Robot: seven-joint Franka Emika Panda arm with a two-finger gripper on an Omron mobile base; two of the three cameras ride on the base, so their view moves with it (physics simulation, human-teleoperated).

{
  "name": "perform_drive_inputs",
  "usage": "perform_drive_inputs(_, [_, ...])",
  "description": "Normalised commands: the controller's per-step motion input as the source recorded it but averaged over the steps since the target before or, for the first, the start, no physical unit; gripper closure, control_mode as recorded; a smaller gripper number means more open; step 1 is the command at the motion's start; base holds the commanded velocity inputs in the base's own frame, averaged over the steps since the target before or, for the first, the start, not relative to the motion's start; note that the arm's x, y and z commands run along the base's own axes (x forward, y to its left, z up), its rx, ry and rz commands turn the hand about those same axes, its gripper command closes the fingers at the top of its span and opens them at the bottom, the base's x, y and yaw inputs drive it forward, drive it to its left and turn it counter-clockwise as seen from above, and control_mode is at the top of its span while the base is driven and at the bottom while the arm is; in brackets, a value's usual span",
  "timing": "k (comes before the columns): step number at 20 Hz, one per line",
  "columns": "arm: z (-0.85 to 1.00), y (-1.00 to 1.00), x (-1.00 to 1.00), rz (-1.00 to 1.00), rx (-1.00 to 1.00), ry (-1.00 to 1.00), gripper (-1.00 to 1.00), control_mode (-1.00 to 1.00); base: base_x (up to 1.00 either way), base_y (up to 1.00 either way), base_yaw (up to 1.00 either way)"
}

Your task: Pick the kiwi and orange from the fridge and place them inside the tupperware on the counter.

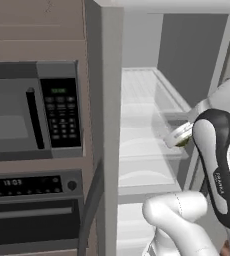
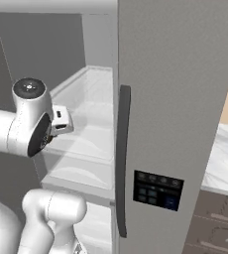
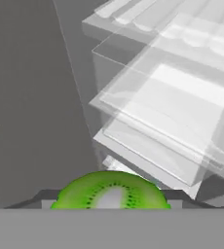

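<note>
Sitting between the fingers (image 3: 175,195), the kiwi (image 3: 111,191) faces the fridge (image 3: 182,97) shelves.

One kiwi (image 3: 111,190), one fridge (image 2: 175,99), one microwave (image 1: 34,112), one oven (image 1: 34,210).

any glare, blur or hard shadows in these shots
Left base view: flat, even light, soft edges on the fridge shelves. Right base view: no glare on the door. Hand view: the kiwi is crisp, the see-through shelves overlap hazily, no hard shadows.
</note>
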Motion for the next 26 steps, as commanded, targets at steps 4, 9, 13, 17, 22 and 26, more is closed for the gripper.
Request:
perform_drive_inputs(4, [0.0,0.0,0.0,0.0,0.0,0.0,1.0,1.0,-1.0,-0.51,-0.07])
perform_drive_inputs(9, [0.0,0.0,0.0,0.0,0.0,0.0,1.0,1.0,-0.82,-1.0,-0.22])
perform_drive_inputs(13, [0.0,0.0,0.0,0.0,0.0,0.0,1.0,1.0,-0.29,-1.0,-0.31])
perform_drive_inputs(17, [0.0,0.0,0.0,0.0,0.0,0.0,1.0,1.0,-0.04,-1.0,-0.35])
perform_drive_inputs(22, [0.0,0.0,0.0,0.0,0.0,0.0,1.0,1.0,0.0,-1.0,-0.36])
perform_drive_inputs(26, [0.0,0.0,0.0,0.0,0.0,0.0,1.0,1.0,0.15,-1.0,-0.41])
